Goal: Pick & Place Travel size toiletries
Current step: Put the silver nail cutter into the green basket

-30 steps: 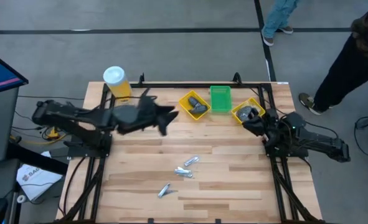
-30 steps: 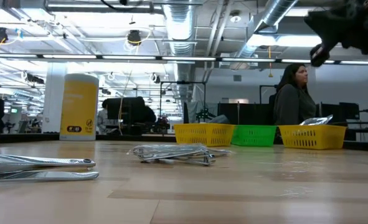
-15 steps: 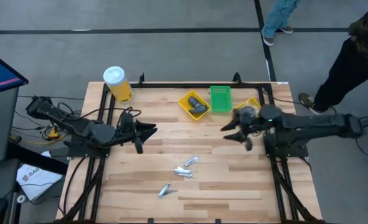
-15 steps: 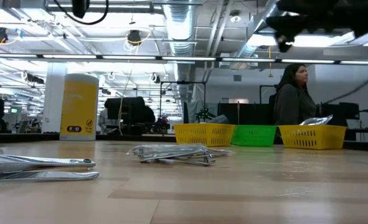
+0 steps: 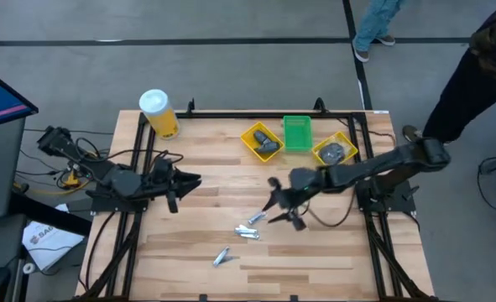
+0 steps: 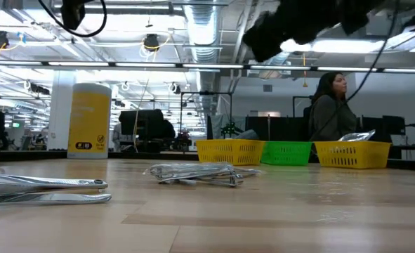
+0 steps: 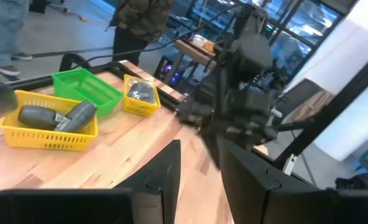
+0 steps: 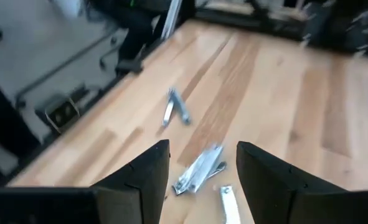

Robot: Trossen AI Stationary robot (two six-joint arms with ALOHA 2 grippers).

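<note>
Jaws apart on both arms. Right gripper [image 5: 283, 210] hangs empty over mid-bench, beside the clippers [image 5: 253, 225]: a small pile there, exact count unclear, plus one clipper [image 5: 221, 257] nearer the front. Left gripper [image 5: 180, 186] waits at the bench's [image 5: 331, 252] left edge. Three trays at the back: yellow tray [image 5: 261, 142] with two grey oblongs, green tray [image 5: 297, 132], second yellow tray [image 5: 335, 151] with dark discs.

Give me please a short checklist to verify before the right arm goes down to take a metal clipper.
1. Right end effector open: ok.
2. Nothing held in it: ok.
3. It hangs beside the clippers at table centre, not directly above: not ok.
4. Clippers lie flat, reachable: ok; two seem to overlap.
5. Left end effector parked at left edge, away: ok.
6. Green tray free: ok.
</note>
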